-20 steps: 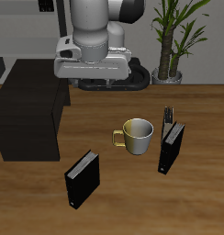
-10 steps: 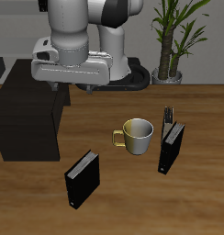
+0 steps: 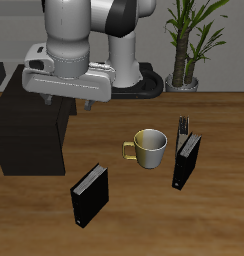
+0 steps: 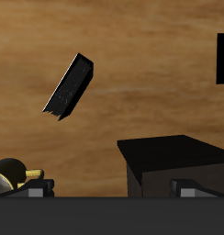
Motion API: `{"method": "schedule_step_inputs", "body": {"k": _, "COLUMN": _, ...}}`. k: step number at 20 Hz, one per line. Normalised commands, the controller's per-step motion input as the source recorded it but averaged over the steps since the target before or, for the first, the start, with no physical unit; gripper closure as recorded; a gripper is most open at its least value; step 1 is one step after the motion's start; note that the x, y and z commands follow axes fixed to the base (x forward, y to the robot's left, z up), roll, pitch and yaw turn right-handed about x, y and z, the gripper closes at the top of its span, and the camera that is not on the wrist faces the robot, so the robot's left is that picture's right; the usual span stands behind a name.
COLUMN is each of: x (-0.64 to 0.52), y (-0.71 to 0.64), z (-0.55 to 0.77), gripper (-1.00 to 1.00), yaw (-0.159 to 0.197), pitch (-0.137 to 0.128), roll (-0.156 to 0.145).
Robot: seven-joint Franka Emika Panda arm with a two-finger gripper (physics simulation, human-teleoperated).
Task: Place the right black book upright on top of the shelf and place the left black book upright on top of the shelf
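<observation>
The right black book (image 3: 89, 194) stands on the wooden table near its front edge, and the wrist view shows it tilted (image 4: 70, 86). Beside the mug, the left black book (image 3: 186, 160) also stands on the table. The shelf (image 3: 29, 122) is a low matte black cabinet with a flat top, and its corner appears in the wrist view (image 4: 178, 158). My gripper (image 3: 68, 100) hangs open above the table at the shelf's near edge. Nothing sits between its widely spread fingers (image 4: 114, 188).
A cream mug (image 3: 149, 149) with a yellow handle stands mid-table between the books, and shows partly in the wrist view (image 4: 11, 174). A small dark holder (image 3: 183, 125) sits behind the left black book. A potted plant (image 3: 186, 40) is at the back. A dark shape (image 4: 223, 59) is cut off by the wrist frame's edge.
The arm has swung sideways from above the table's middle toward the shelf. Both books and the mug have stayed put.
</observation>
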Motion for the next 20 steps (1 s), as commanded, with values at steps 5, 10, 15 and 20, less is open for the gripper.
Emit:
{"method": "schedule_step_inputs", "body": {"k": 5, "x": 0.33, "y": 0.34, "z": -0.10, "gripper": -1.00, "yaw": -0.026, "pitch": -0.007, "roll": -0.029}}
{"method": "schedule_step_inputs", "body": {"k": 10, "x": 0.38, "y": 0.23, "z": -0.14, "gripper": -1.00, "yaw": -0.026, "pitch": 0.006, "roll": 0.002}}
{"method": "schedule_step_inputs", "body": {"k": 15, "x": 0.47, "y": 0.11, "z": -0.16, "gripper": -1.00, "yaw": -0.012, "pitch": -0.002, "roll": 0.018}}
{"method": "schedule_step_inputs", "body": {"k": 20, "x": 0.28, "y": 0.10, "z": -0.22, "gripper": -1.00, "yaw": -0.006, "pitch": 0.012, "roll": 0.104}}
